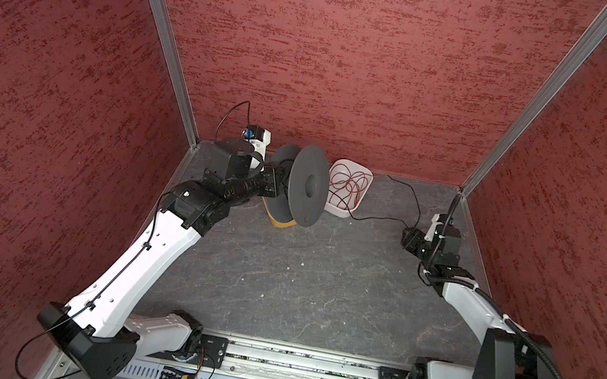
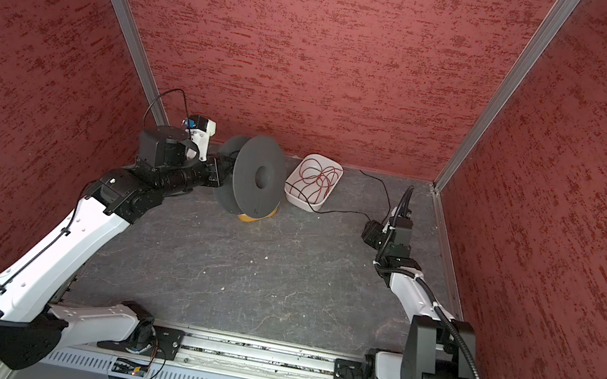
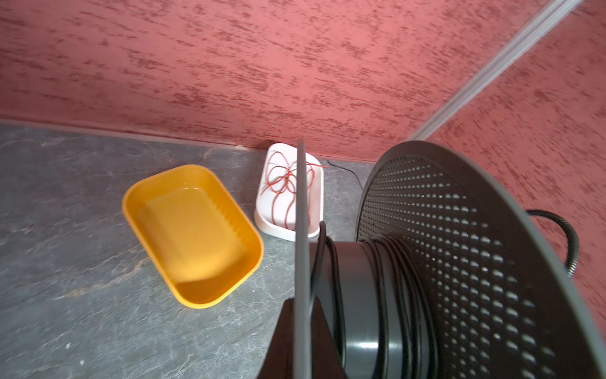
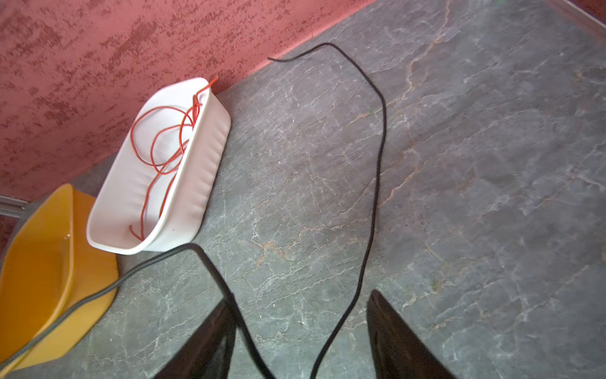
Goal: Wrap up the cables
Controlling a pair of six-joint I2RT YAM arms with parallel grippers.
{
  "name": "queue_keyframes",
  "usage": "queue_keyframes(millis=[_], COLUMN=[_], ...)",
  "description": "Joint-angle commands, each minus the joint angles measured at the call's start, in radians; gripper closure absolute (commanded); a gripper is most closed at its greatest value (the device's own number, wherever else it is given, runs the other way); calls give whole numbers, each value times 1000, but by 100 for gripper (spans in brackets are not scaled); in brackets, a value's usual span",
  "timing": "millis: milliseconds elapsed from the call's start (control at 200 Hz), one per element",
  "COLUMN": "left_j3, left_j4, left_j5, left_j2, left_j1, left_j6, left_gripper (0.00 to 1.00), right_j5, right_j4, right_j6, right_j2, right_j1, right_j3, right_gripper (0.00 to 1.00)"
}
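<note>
Both top views look steeply down from above the near edge, covering the whole bench (image 1: 298, 282). The left wrist camera, close against the spool (image 3: 459, 262), faces far right; the right wrist camera, low, faces far left. Both show the white tray (image 3: 272, 226).

Soft even light; near wrist-view foregrounds blur.

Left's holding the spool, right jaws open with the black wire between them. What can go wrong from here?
1. Slack: the right gripper is open, so the black cable lies loose between its fingers. The turns on the spool, held by the shut left gripper, may loosen or bunch.
2. Snag: the cable passes close by the white tray corner, so winding could drag or tip it.
3. The free end lies near the back wall and may whip or kink.
</note>
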Motion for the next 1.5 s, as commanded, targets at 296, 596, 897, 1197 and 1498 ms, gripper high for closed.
queue_keyframes(millis=[296, 596, 897, 1197, 1498], left_j3=[90, 98, 126, 138, 136], left_j4=[32, 43, 54, 77, 67], left_j5=[32, 3, -13, -14, -23], left_j2=[6, 16, 51, 84, 79], left_j1=[-71, -85, -85, -85, -84], left_j6=[25, 9, 6, -16, -15], left_gripper=[100, 100, 100, 100, 100], right_j5=[53, -213, -303, -295, -317], right_j4=[-32, 204, 592, 987, 1365], right_j6=[-96, -180, -120, -17, 118], right_j2=[-130, -91, -33, 87, 437], right_j1=[-4, 127, 305, 439, 533], right_j3=[27, -39, -214, -354, -266], right_gripper=[17, 17, 18, 20, 26])
